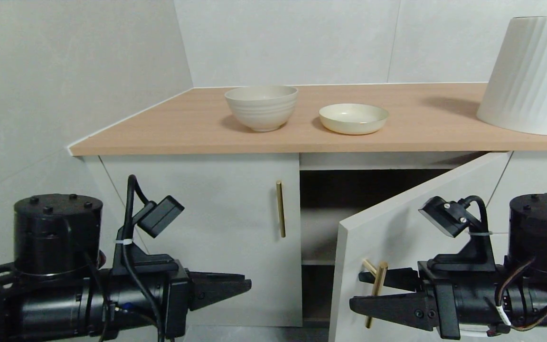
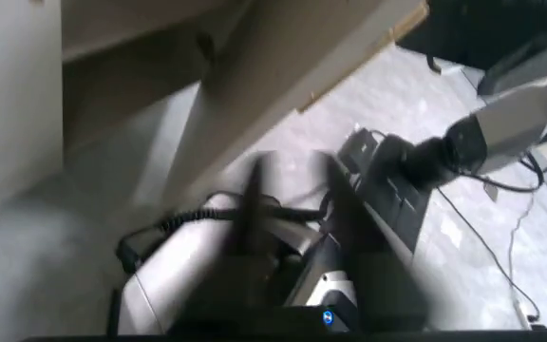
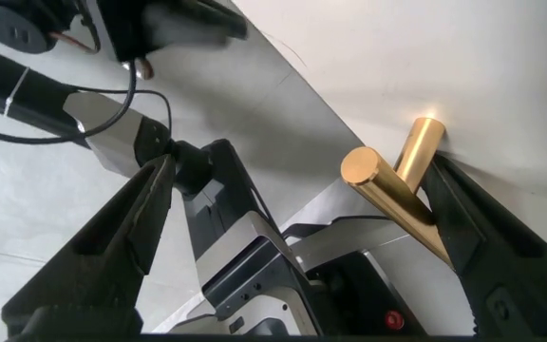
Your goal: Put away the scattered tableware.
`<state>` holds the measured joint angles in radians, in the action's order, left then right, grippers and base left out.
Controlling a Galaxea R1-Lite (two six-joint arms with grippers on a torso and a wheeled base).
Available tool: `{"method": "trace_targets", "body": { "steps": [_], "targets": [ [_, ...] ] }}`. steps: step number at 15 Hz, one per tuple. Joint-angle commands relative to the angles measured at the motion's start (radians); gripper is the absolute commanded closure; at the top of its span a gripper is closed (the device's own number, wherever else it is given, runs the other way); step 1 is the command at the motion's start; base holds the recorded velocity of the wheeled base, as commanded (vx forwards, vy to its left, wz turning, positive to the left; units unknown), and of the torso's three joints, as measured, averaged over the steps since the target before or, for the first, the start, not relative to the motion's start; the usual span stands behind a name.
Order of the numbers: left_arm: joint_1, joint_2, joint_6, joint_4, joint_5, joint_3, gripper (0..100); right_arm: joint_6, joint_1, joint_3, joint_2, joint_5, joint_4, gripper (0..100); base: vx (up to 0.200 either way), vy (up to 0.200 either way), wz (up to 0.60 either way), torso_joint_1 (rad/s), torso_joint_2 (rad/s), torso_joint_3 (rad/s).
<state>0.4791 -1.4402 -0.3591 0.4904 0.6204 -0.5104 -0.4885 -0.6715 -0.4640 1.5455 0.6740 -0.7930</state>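
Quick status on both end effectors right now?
Left end effector: open by a narrow gap, holding nothing.
Right end effector: open, fingers either side of the cabinet door's brass handle, not clamped on it.

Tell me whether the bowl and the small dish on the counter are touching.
Apart. The head view shows a strip of bare counter between the bowl and the dish.

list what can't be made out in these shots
- Cabinet inside: head view, dark, and the open door covers most of it.
- Bowl contents: head view, its rim hides them.
- White ribbed thing: head view, cut off by the right edge.
- Handle: right wrist view, its far end runs behind the right gripper.
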Motion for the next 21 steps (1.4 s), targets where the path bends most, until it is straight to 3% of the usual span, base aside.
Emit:
{"method": "trace_targets", "body": {
  "steps": [1, 3, 7, 9, 10, 18, 20, 21],
  "targets": [
    [0.001, -0.157, 0.002, 0.066, -0.024, -0.126, 100, 0.001, 0.000, -0.001, 0.016, -0.001, 0.003, 0, 0.000, 0.000, 0.00, 0.000, 0.00, 0.000],
    [0.056, -0.304, 0.003, 0.139, -0.034, -0.165, 100, 0.001, 0.000, -0.001, 0.016, -0.001, 0.000, 0, 0.000, 0.000, 0.00, 0.000, 0.00, 0.000],
    [0.128, -0.537, 0.000, 0.484, -0.042, -0.137, 100, 0.001, 0.000, -0.001, 0.015, -0.002, 0.000, 0, 0.000, 0.000, 0.00, 0.000, 0.00, 0.000],
    [0.188, -0.661, -0.003, 0.751, -0.126, -0.117, 100, 0.001, 0.001, -0.001, 0.016, -0.002, 0.000, 0, 0.000, 0.000, 0.00, 0.000, 0.00, 0.000],
    [0.213, -0.703, -0.004, 0.832, -0.177, -0.120, 100, 0.001, 0.001, -0.001, 0.015, -0.002, 0.000, 0, 0.000, 0.000, 0.00, 0.000, 0.00, 0.000],
    [0.303, -0.661, -0.004, 0.841, -0.194, -0.129, 100, 0.016, 0.001, 0.005, 0.010, -0.022, 0.001, 0, 0.000, 0.000, 0.00, 0.000, 0.00, 0.000],
    [0.308, -0.664, -0.004, 0.836, -0.192, -0.134, 100, 0.050, 0.001, 0.007, 0.018, -0.082, 0.001, 0, 0.000, 0.000, 0.00, 0.000, 0.00, 0.000],
    [0.317, -0.651, -0.004, 0.801, -0.194, -0.157, 100, 0.091, 0.001, 0.007, 0.024, -0.168, 0.005, 0, 0.000, 0.000, 0.00, 0.000, 0.00, 0.000]
  ]
}}
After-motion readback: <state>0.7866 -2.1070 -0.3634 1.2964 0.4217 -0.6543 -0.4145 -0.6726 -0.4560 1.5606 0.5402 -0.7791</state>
